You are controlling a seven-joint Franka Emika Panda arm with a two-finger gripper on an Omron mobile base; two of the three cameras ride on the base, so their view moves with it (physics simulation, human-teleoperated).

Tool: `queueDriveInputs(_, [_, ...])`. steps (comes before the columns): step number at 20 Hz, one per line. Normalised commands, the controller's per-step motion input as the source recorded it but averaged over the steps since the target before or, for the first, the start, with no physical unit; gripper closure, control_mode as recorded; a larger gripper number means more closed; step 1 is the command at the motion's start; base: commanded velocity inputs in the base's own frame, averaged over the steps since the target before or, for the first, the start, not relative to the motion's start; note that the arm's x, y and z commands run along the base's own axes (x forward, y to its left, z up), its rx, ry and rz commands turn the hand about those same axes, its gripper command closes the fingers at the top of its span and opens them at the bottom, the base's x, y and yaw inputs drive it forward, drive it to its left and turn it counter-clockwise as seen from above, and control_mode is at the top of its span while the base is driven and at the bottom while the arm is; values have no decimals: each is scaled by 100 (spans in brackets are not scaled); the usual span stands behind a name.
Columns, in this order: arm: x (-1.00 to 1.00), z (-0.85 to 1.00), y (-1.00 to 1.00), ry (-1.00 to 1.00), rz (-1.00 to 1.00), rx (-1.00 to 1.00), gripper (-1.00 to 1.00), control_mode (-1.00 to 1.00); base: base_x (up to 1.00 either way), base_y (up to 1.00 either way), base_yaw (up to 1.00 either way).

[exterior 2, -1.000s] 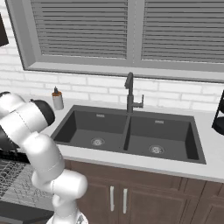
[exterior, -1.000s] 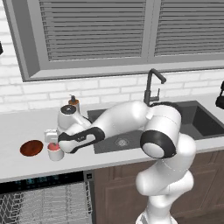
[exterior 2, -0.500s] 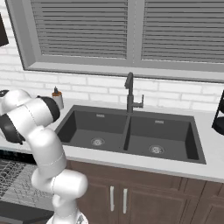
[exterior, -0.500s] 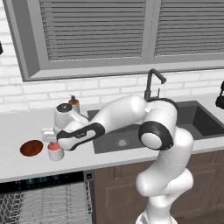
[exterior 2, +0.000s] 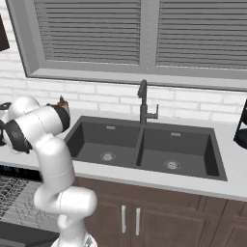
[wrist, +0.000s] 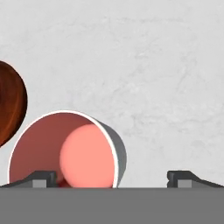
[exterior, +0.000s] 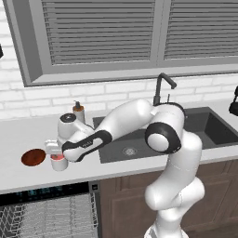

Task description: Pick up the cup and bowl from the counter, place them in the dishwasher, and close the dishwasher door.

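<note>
Cup (wrist: 65, 151) under claw (wrist: 111, 177); arm stretched left over counter (exterior: 28, 132), fingers spread astride cup wall.

White brick wall (exterior: 28, 104), grey-framed window with closed slatted blinds (exterior: 102, 30), dark double sink (exterior 2: 144, 147), black faucet (exterior 2: 143, 101), brown wooden cabinets (exterior 2: 144, 217)

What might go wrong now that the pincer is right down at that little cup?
The pincer looks off-centre: one fingertip sits inside the cup, the other well clear of its wall. Closing could slide or tip the cup. The bowl lies close beside the cup, so it might get bumped. Later, the cup must travel over the counter edge to the open dishwasher rack; a weak rim grip could drop it.
</note>
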Motion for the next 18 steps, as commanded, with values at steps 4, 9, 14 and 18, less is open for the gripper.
queueDriveInputs(4, [0,-46,0,0,0,0,-100,-100,0,0,0])
queueDriveInputs(9, [0,-17,0,0,0,0,-100,-100,0,0,0])
queueDriveInputs(14, [0,0,0,0,0,0,-100,-100,0,0,0])
queueDriveInputs(18, [0,0,0,0,0,0,100,-100,0,0,0])
